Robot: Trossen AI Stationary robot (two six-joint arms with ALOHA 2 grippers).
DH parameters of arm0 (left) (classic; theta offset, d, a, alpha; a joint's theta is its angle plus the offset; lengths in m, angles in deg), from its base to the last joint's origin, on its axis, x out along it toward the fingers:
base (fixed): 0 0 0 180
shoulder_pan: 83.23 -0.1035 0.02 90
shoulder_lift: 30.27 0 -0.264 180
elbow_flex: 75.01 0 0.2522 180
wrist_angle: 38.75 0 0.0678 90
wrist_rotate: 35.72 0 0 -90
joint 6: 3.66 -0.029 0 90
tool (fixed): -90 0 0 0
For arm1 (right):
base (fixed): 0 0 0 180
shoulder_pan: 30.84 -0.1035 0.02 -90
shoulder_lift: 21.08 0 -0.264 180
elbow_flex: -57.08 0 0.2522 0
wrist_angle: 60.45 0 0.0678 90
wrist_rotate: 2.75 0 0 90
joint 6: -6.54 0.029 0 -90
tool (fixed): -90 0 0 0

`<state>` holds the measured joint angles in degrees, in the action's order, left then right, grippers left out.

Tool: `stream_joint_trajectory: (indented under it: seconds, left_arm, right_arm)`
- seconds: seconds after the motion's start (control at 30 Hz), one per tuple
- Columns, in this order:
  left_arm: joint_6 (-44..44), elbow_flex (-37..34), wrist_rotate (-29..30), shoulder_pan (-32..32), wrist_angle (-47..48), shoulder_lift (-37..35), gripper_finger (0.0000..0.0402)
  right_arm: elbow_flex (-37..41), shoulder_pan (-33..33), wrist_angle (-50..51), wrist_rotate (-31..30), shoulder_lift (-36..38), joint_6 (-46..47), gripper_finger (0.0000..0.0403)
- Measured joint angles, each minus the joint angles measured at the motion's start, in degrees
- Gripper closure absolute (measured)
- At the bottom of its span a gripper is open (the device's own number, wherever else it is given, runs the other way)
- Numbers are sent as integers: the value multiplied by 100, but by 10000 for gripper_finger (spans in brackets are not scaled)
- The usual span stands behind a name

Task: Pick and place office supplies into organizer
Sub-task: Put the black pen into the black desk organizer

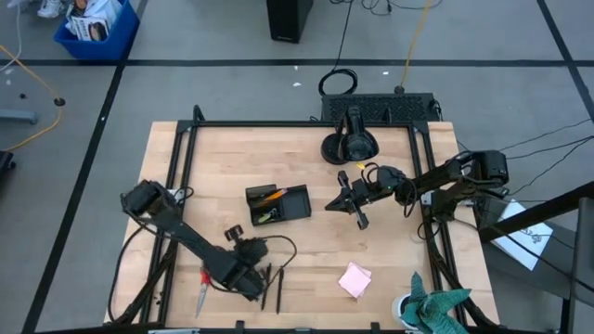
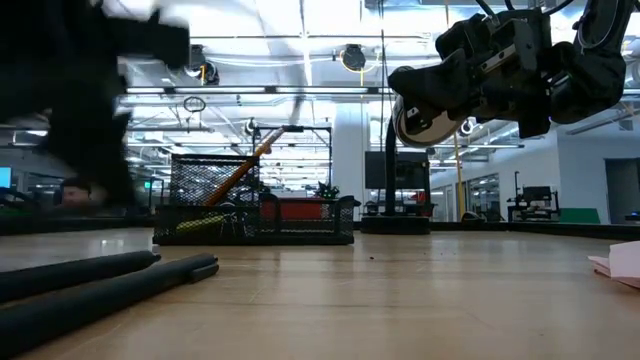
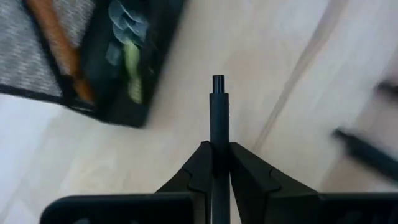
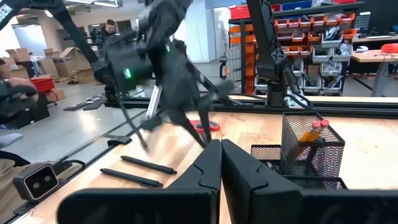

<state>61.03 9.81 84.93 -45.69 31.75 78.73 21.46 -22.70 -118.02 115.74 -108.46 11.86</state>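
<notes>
Overhead view of a wooden table (image 1: 306, 241) w/ two dark robot arms. The left gripper (image 1: 251, 278) sits low near the table's front-left. Its wrist cam shows the two fingers (image 3: 199, 171) pinched tight on a slim black pen (image 3: 218, 118), which pokes straight out past the tips; the pen's lower end is hidden between the fingers. From overhead the grip itself is too small to make out.

Two more black pens (image 1: 270, 286) lie on the wood just beside that gripper. Red-handled scissors (image 1: 200, 290) lie nearby, at the front edge; blades hard to see.

The organizer (image 1: 277, 205), a black mesh tray w/ compartments, sits mid-table, apart from both grippers. An orange pencil (image 1: 272, 196) stands tilted in one compartment; a yellow-green piece (image 1: 266, 215) rests in another. In the left wrist view the tray is blurred and cut off at the frame edge.

The right gripper (image 1: 344, 201) hovers above the table, beside the organizer's right side, fingers pressed together w/ nothing between them.

A pink sticky-note pad (image 1: 355, 278) lies front-right, well apart from the tray. A teal cloth (image 1: 434, 306) is partly cut off at the front-right corner. A round black stand base (image 1: 347, 147) sits at the back. In the low view the left arm is a dark blur.
</notes>
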Motion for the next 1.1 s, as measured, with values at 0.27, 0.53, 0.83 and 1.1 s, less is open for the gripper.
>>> stream_joint_trajectory:
  seconds: [0.27, 0.53, 0.83, 1.1]
  left_arm:
    - [-562, 3, 1353, -87, 320, -1024, 355]
    - [-1812, -155, 2961, -203, 345, -2320, 355]
    - [-3470, -2274, 2706, -727, -2607, -4274, 355]
    - [-6677, -4534, 962, -1618, -7635, -5113, 355]
  right_arm:
    - [0, 0, 23, -4, 0, -2, 399]
    - [0, 0, -8, -20, 0, -39, 399]
    - [0, 0, -44, -23, 0, -95, 399]
    - [2, 0, -3, -33, 0, -277, 399]
